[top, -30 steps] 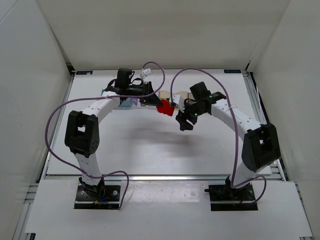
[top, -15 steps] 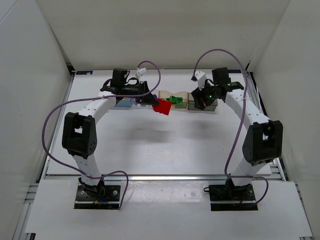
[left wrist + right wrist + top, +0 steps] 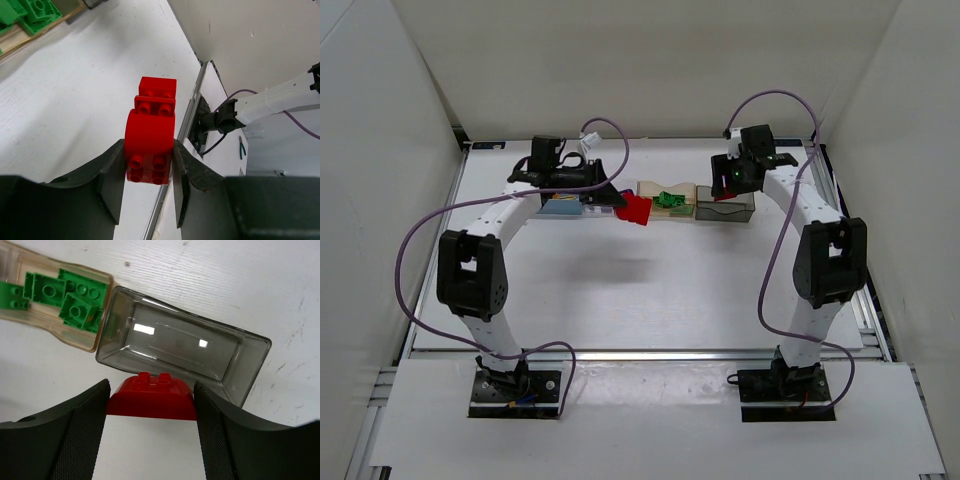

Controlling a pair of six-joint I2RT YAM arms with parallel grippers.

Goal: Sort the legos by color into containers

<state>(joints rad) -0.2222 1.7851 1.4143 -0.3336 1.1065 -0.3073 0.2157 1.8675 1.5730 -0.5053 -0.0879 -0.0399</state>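
- Alignment with the smoky grey container (image 3: 180, 345) is what my drop turns on. It lies just beyond the right gripper (image 3: 150, 390) and below it, near wall roughly under the brick's far edge.
- That gripper is pinching a red curved brick (image 3: 150, 401). The brick's length runs finger to finger, roughly along the container's long axis, which sits slightly skewed.
- The left gripper (image 3: 149, 150) is pressed onto a red stack (image 3: 151, 131), held above the table (image 3: 70, 100). It is the farther arm, with the pale orange container (image 3: 12, 262) of green legos (image 3: 65, 297) between it and the grey one.
- The grey container is empty and the table is flat. I judge a short forward nudge is needed before release.
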